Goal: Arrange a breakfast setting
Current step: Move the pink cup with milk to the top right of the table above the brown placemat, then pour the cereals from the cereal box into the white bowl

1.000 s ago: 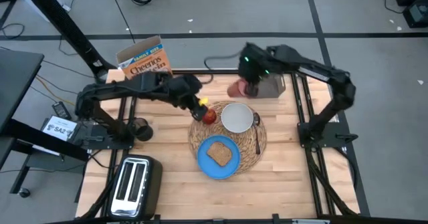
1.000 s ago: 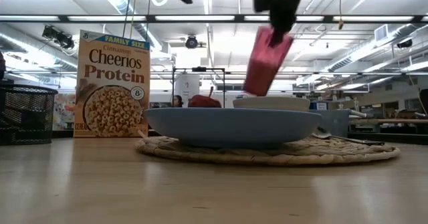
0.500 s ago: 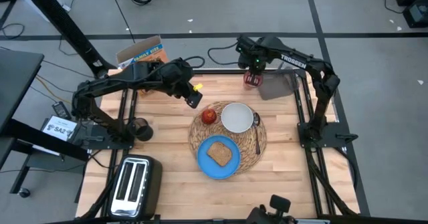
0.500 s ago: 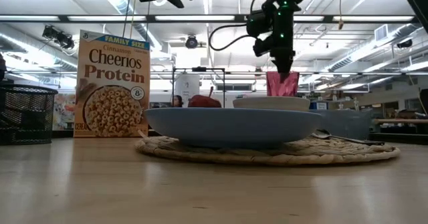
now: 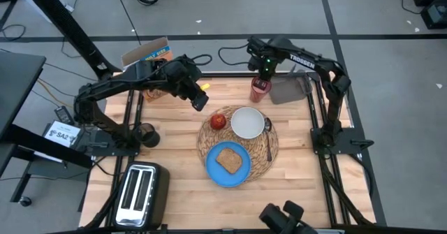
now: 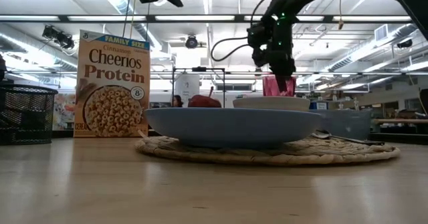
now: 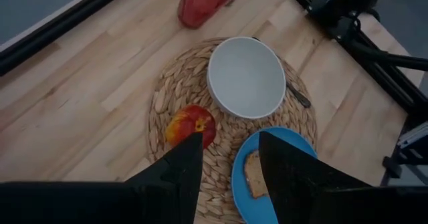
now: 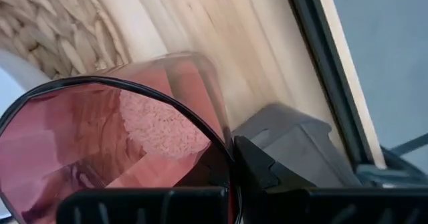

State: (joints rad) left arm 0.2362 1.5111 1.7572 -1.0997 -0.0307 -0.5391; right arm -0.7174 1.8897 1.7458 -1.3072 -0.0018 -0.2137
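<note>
The pink drink glass [image 5: 260,89] stands upright just beyond the far edge of the round straw placemat [image 5: 208,144]; the bowl hides its foot in the low view [image 6: 279,85]. My right gripper [image 5: 261,79] is above it, shut on its rim. On the mat lie the red apple [image 5: 218,121], the white bowl [image 5: 247,122], the metal spoon [image 5: 268,135] and the blue plate [image 5: 218,172] with toast [image 5: 228,161]. My left gripper [image 5: 201,98] is open and empty, up and to the far left of the apple [image 7: 190,126]. The Cheerios box [image 5: 145,55] stands at the far left. My right gripper holds the glass by its rim [image 8: 224,134] from above, pointing down. One finger [image 8: 261,162] lies on the outside of the wall; the other appears to be inside, behind the pink wall. The glass is upright; I cannot tell whether its foot is on the table.
A grey object [image 5: 290,89] lies right of the glass at the far right edge. A toaster [image 5: 140,191] stands at the near left and a dark mesh cup [image 5: 147,135] at the left. Bare wood shows near right and left of the mat.
My right gripper has carried the glass toward the far edge and down; the glass was tilted and high and now stands upright and low behind the bowl. My left gripper has drawn back from the apple, up and toward the far left; the apple has stayed on the mat.
</note>
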